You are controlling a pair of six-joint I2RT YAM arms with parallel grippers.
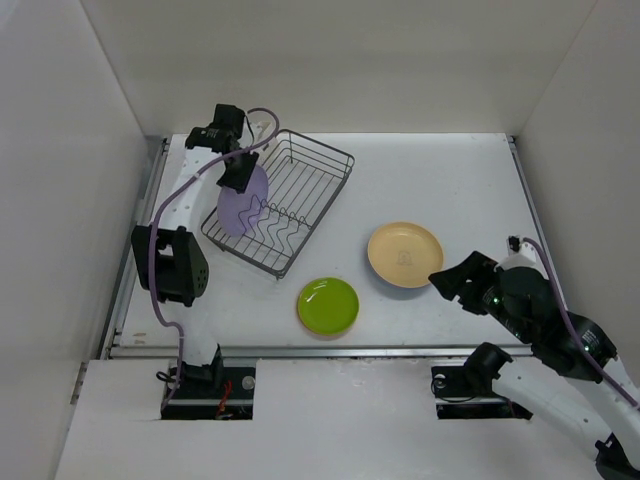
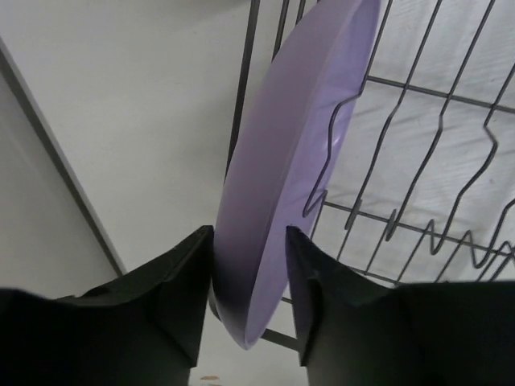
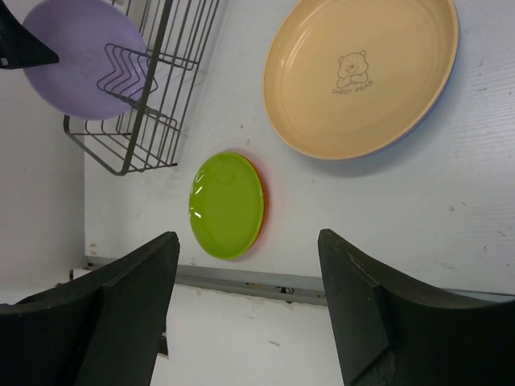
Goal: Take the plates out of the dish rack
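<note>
Seen from overhead, the dish rack (image 1: 300, 190) sits on the white tabletop (image 1: 450, 180) toward 10 o'clock, turned at an angle so that its long sides run from about 7 to 1 o'clock. One lavender plate (image 1: 243, 207) is in it, standing on edge at the rack's 8 o'clock end, against the wavy divider wires on the base. The left end effector (image 1: 238, 174) comes down onto this plate from 12 o'clock. In the left wrist view its two dark fingers (image 2: 183, 281) sit one on each face of the plate near the rim, pressed against it with no gap showing on either side, so the plate is pinched between them while it stands among the wires. The rest of the rack holds nothing but its wires. Two stacks lie flat on the tabletop, well apart from the rack. A lime green plate (image 1: 328, 305) is at about 6 o'clock, near the front edge, and rests on a red-orange plate (image 3: 264, 205) of which only a thin crescent shows. A tan plate (image 1: 405, 254) with a small bear drawing in its centre lies at 2 o'clock from the green one, the two not touching. The right end effector (image 3: 248, 241) hovers just off the tan plate's 4 o'clock edge, its jaws spread wide with nothing between them, facing the green and tan plates.
</note>
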